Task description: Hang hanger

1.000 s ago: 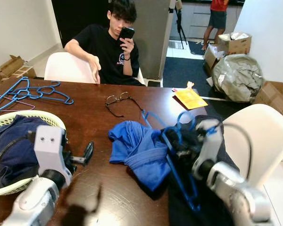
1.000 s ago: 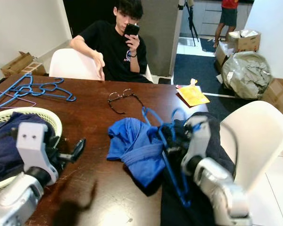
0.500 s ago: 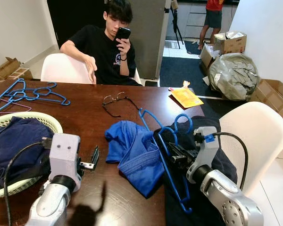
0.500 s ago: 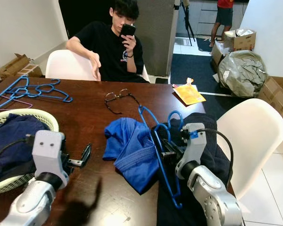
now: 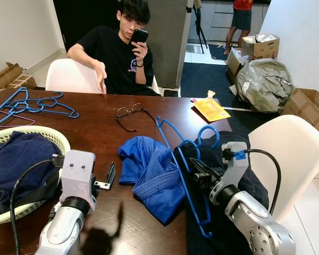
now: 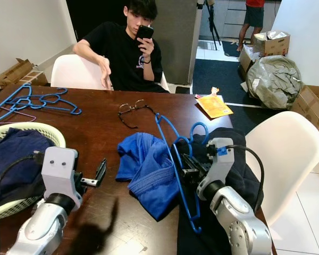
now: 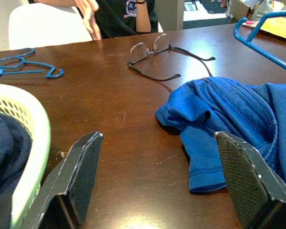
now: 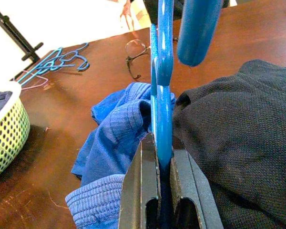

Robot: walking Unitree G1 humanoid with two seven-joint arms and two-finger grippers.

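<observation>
the right gripper [image 6: 187, 170] is clamped tight on the blue hanger [image 6: 176, 175], its two black fingers [image 8: 142, 183] pressed flat against either side of the hanger's bar, which stands between them. from that grip the hanger runs up and away toward the far side of the table, and its hook [image 5: 208, 136] curls just above the gripper. below the grip the hanger's lower corner hangs down near the table's front edge. right beside the gripper, on its outer side, sits a dark grey garment [image 8: 229, 129], bunched up and touching the fingers. on the gripper's inner side lies a blue shirt [image 5: 151, 170], crumpled on the brown table [image 5: 101, 133], touching the hanger's long arm.

the left gripper [image 7: 157, 186] hovers low over the table with its fingers [image 7: 81, 176] spread wide, gripping nothing. ahead of it and a little to its right lies the sleeve of the blue shirt; straight beyond it a pair of glasses [image 7: 162, 59] rests on the wood. just to its left is a pale green laundry basket [image 5: 61, 142] with dark blue clothing [image 5: 16, 162] inside.

further off, past the basket, a pile of blue hangers [image 6: 34, 103] lies at the table's far left corner. a person in a black t-shirt [image 5: 119, 56] sits across the table holding up a phone [image 5: 140, 36]. a yellow packet [image 5: 210, 110] lies near the far right edge, and a white chair [image 5: 290, 154] stands to the right of the right arm.
</observation>
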